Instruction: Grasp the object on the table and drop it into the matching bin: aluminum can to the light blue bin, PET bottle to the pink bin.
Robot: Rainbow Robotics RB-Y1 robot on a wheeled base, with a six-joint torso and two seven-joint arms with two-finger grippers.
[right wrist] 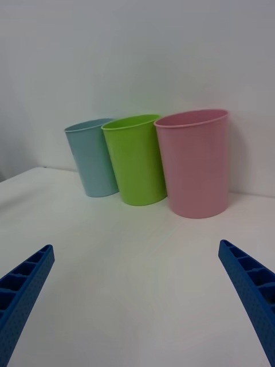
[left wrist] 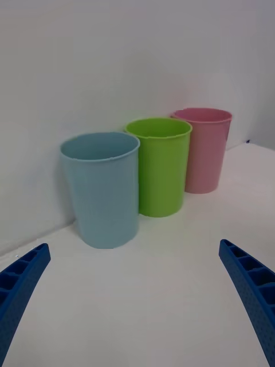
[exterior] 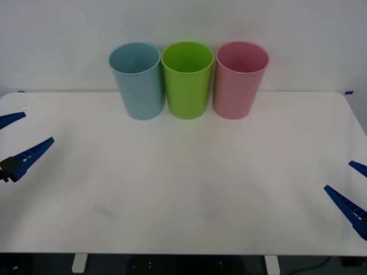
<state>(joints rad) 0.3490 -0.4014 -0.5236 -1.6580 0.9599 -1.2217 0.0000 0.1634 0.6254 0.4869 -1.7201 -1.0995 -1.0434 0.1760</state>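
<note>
Three bins stand upright in a row at the counter's (exterior: 183, 189) twelve o'clock edge, against a plain pale wall. From your left you have the light blue bin (exterior: 137, 80), a lime green bin (exterior: 187, 79) and the pink bin (exterior: 239, 79), side by side and almost touching. Your left claw (exterior: 14, 140) sits at nine o'clock over the counter's left edge, its blue ribbed fingers spread wide with nothing between them. Your right claw (exterior: 351, 189) sits near four o'clock at the right edge, fingers likewise spread and holding nothing. You cannot tell where the can is. Between the claws the white counter is flat and smooth with rounded corners.
</note>
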